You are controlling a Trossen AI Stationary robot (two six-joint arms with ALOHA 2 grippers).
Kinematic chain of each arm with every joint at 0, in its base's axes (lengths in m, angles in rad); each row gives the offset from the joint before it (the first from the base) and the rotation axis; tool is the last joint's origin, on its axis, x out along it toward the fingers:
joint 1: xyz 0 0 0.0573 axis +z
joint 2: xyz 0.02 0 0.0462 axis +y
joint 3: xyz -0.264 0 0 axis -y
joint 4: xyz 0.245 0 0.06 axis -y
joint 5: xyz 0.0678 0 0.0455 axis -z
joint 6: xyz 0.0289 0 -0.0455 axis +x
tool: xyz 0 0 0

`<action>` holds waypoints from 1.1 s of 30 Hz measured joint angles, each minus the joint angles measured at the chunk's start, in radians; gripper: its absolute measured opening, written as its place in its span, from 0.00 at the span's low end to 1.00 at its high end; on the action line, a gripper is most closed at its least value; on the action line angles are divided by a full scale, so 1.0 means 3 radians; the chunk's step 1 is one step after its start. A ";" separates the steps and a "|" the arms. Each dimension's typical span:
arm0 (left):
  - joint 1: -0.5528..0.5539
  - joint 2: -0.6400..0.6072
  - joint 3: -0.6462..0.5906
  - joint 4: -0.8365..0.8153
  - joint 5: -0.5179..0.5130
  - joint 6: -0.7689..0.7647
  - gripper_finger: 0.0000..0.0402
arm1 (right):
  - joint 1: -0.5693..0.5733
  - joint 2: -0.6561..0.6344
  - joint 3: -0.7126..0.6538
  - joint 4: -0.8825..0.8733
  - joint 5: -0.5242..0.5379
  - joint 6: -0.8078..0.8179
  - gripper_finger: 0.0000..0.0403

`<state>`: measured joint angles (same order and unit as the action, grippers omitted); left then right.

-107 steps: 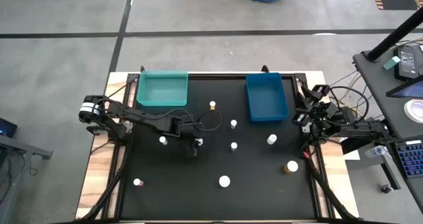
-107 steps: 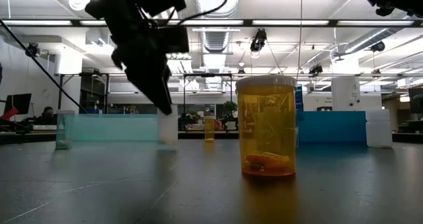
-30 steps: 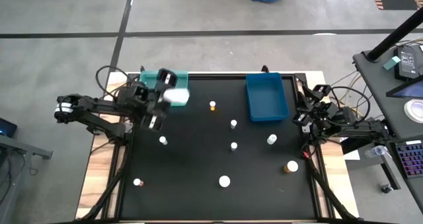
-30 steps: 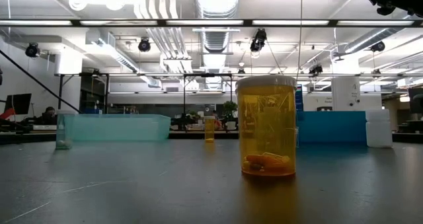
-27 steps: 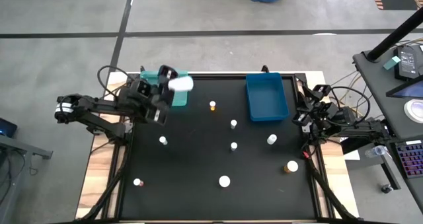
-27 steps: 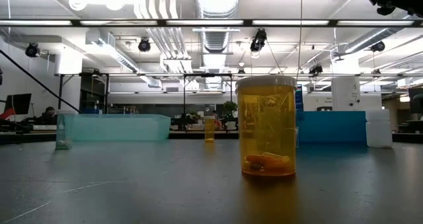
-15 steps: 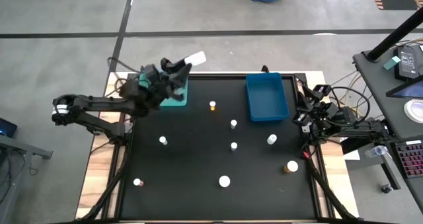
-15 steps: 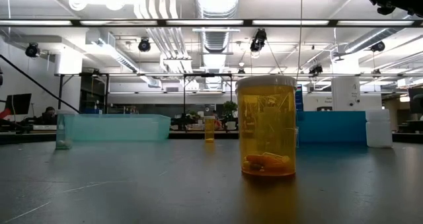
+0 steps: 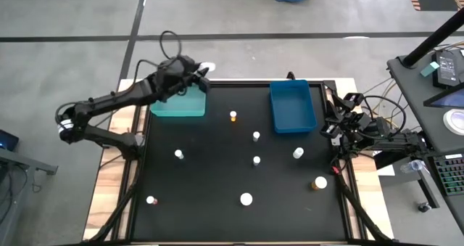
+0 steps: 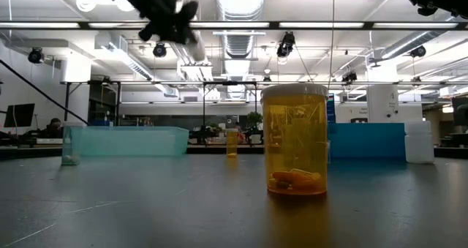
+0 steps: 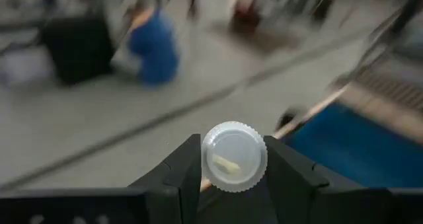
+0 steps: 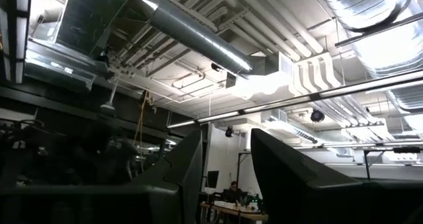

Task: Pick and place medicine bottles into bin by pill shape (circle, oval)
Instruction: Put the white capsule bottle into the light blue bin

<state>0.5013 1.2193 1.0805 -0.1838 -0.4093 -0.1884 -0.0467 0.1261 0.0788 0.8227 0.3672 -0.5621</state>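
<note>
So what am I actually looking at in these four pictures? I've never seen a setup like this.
It is a black table with two robot arms, each ending in a two-finger gripper. One picture looks straight down, one looks level across the tabletop, and two come from cameras on the arms' wrists. The left gripper is raised near the teal bin and clamps a small white-capped bottle; its wrist camera shows the cap between the fingers. The right gripper waits at the table's right edge, pointing up at the ceiling, fingers nearly together and holding nothing. A blue bin sits further right, and small medicine bottles are scattered about. The big amber one is simply nearest the low camera.
</note>
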 joint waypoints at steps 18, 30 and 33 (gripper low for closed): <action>0.1238 0.1133 -0.0005 -0.1582 0.0321 -0.0137 0.29 | 0.0001 0.0000 0.0000 -0.0001 0.0000 -0.0003 0.30; 0.1276 0.1323 -0.0006 -0.1267 0.0324 -0.0132 0.30 | 0.0001 0.0000 0.0000 -0.0004 0.0000 -0.0024 0.30; 0.1275 0.1321 -0.0006 -0.1217 0.0327 -0.0139 0.33 | 0.0001 0.0000 0.0000 -0.0004 0.0000 -0.0024 0.30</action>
<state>0.8837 1.6157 1.0786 -0.5488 -0.3111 -0.2302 -0.0464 0.1261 0.0788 0.8215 0.3672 -0.5694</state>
